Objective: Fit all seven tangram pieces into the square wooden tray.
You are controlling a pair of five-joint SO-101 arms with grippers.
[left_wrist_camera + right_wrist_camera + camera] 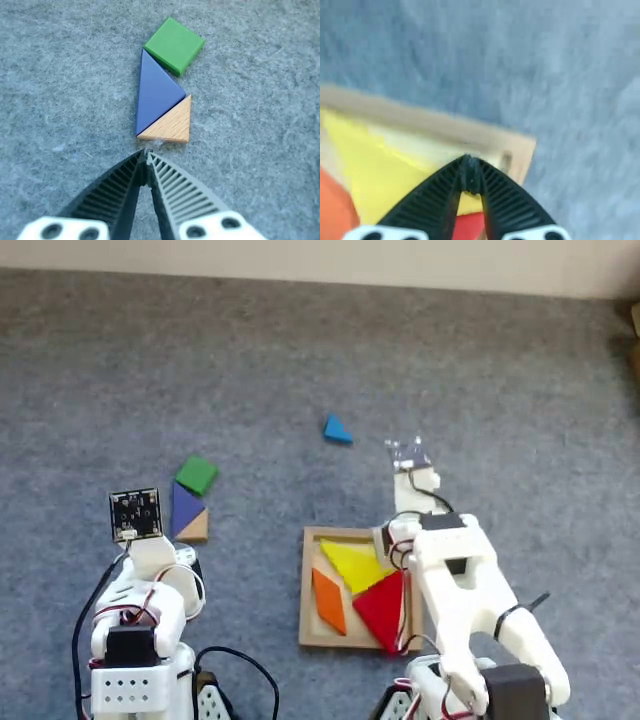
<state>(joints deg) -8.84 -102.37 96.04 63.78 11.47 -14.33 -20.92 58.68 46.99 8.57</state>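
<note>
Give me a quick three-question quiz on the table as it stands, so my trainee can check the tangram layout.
1. True or false: the green square lies inside the wooden tray.
2. The wood-coloured triangle and the dark blue triangle are: A) stacked one on the other B) touching along an edge C) far apart.
3. How many tangram pieces lie outside the tray?
Key: 1 false; 2 B; 3 four: the green square, the dark blue triangle, the wood-coloured triangle and the small light blue triangle.
</note>
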